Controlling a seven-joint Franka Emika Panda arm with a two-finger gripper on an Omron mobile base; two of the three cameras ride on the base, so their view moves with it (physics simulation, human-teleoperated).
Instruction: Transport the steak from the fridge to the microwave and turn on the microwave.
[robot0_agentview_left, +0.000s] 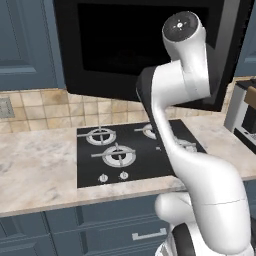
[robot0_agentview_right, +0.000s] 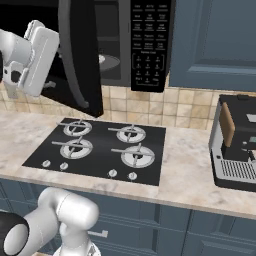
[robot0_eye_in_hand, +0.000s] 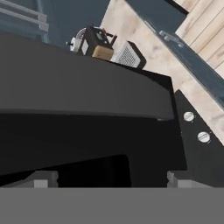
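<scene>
The microwave (robot0_agentview_right: 150, 45) hangs above the stove with its dark glass door (robot0_agentview_right: 80, 55) swung partly open toward me; in the left base view the door (robot0_agentview_left: 140, 45) fills the top. Its keypad sits on the right, and a pale turntable (robot0_agentview_right: 109, 61) shows inside. The steak and the fridge are out of view. My gripper (robot0_eye_in_hand: 108, 180) is open, its fingertips (robot0_eye_in_hand: 41, 179) far apart, right up against the outer face of the door, just below the curved handle (robot0_eye_in_hand: 87, 94). The white hand (robot0_agentview_right: 37, 57) sits left of the door's edge.
A black four-burner stovetop (robot0_agentview_right: 100, 147) lies in the beige stone counter (robot0_agentview_right: 190, 175) under the microwave. A grey coffee machine (robot0_agentview_right: 235, 145) stands at the right. Blue-grey cabinets (robot0_agentview_right: 215, 40) flank the microwave, with drawers below the counter.
</scene>
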